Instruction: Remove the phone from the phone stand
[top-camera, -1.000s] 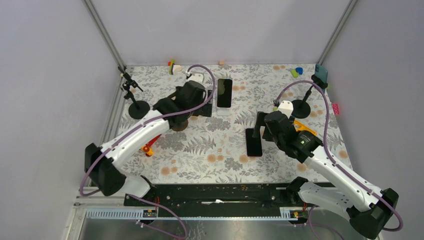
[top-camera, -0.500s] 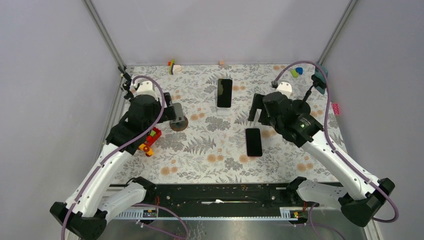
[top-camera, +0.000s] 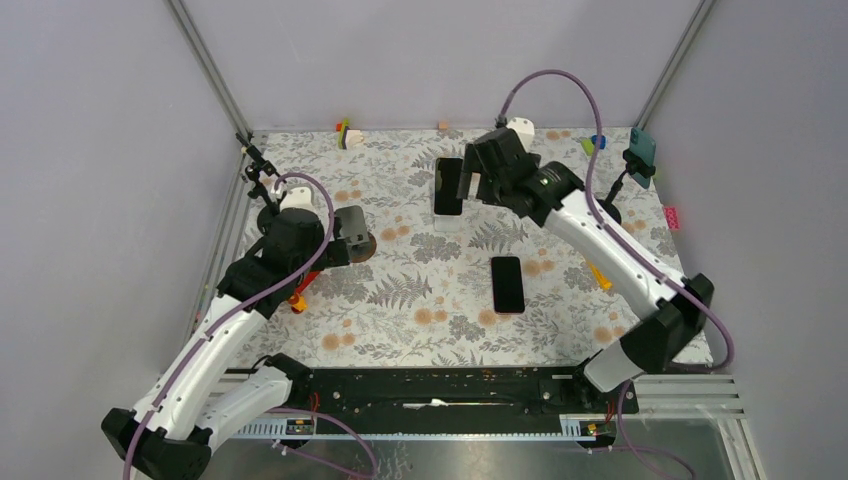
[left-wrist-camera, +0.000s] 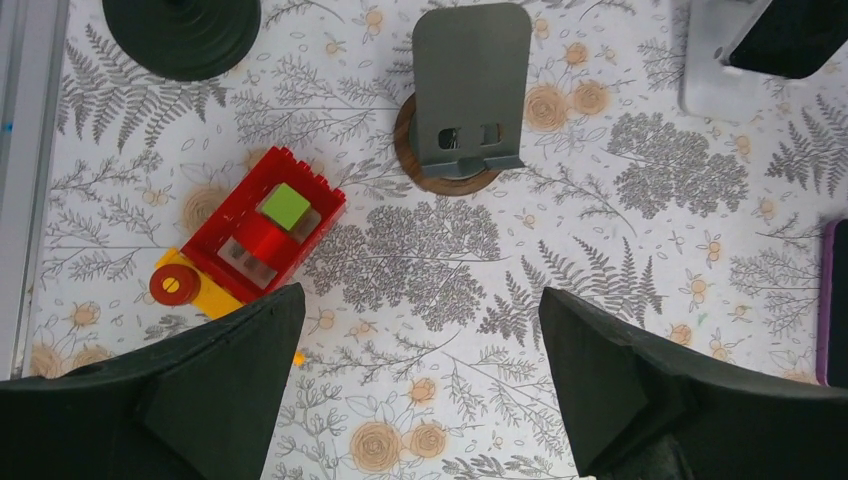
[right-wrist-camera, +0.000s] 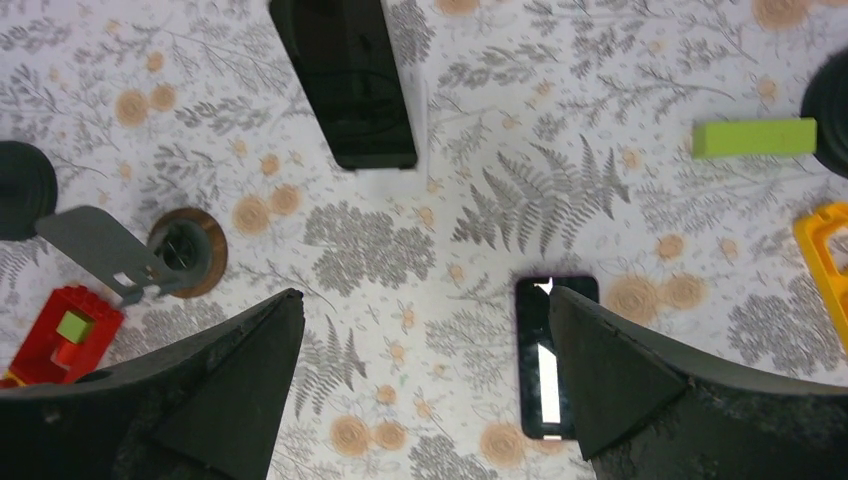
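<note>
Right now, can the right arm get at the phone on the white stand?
Probably yes: the right gripper hangs open close to the phone, which leans exposed on its white stand, with nothing between them.

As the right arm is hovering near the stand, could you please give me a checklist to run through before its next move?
1. The phone leans on the white stand: ok.
2. The right gripper is open and empty: ok.
3. The right gripper is centred over the phone: not ok; in the wrist view the phone sits ahead of the fingers, left of centre.
4. The left gripper is open, clear of the white stand: ok.
5. The second phone lies flat, apart from the stand: ok.
6. The stand will stay put when the phone lifts: cannot tell.
</note>
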